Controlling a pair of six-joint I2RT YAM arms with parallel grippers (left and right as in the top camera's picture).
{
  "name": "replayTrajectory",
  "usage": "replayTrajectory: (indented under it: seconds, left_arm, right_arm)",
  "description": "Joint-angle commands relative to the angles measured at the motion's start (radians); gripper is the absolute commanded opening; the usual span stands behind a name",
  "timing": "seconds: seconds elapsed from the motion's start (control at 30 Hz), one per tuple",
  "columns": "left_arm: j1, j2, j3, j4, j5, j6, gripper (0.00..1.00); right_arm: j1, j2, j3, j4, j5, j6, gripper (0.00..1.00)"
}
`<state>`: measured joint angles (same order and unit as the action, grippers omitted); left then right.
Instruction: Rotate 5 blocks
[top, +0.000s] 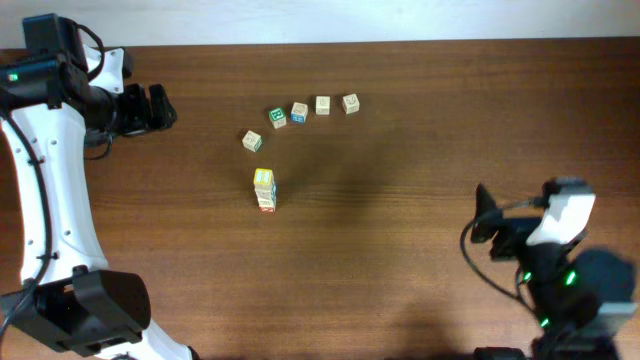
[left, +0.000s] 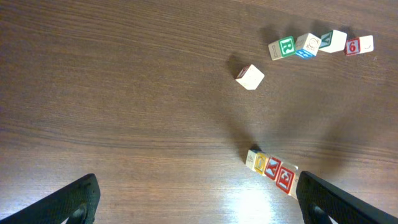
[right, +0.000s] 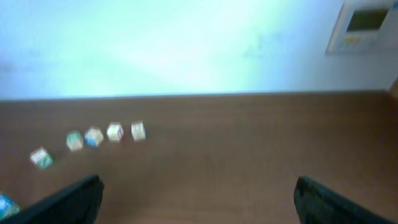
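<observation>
A dark wooden table (top: 420, 120) is seen from above. Nearest the front edge, at the right, the right fingers (right: 68, 202) are held wide apart, with nothing gripped between them. Farther in, near the middle of the table, the blocks (top: 264, 189) are stacked as one short upright tower, each resting on the one below. In the left wrist view, orange and red lettered faces are shown on this tower, and one end is met by the edge of a finger, so the cubes cannot be counted. Beyond the tower a single cube (top: 252, 141) is set on its own. Past it, four more cubes (top: 322, 105) are spread in a loose row, with the green-lettered one (top: 277, 117) just beside its blue-lettered neighbour (top: 299, 112). At the far left, the left fingers (left: 74, 202) are spread wide, nothing held, well apart from every cube. A pale wall (right: 186, 50), blurred, is seen behind the table's far edge.
</observation>
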<state>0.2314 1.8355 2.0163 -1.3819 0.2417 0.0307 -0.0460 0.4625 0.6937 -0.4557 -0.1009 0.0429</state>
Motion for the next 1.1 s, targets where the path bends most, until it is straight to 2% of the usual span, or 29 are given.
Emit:
replayTrajectory:
  seconds: [0.0,0.13,0.3,0.37,0.47,1.07]
  left_arm:
    - [0.003,-0.005,0.011,0.000,-0.003,0.008,0.99]
    - [0.003,-0.005,0.011,0.000,-0.003,0.008,0.99]
    - [0.003,-0.005,0.011,0.000,-0.003,0.009,0.99]
    - [0.003,-0.005,0.011,0.000,-0.003,0.008,0.99]
    - [0.003,-0.005,0.011,0.000,-0.003,0.008,0.99]
    - [0.003,-0.005,0.011,0.000,-0.003,0.008,0.99]
  right_arm:
    - [0.026,-0.179,-0.251,0.133,0.028,-0.010,0.98]
    - [0.063,-0.351,-0.529,0.319,0.027,-0.009,0.98]
    - [0.080,-0.438,-0.689,0.433,0.027,-0.008,0.98]
    - [0.080,-0.455,-0.688,0.381,0.040,-0.010,0.99]
    - [0.081,-0.459,-0.688,0.377,0.087,-0.010,0.98]
    - [0.085,-0.459,-0.688,0.378,0.084,-0.009,0.98]
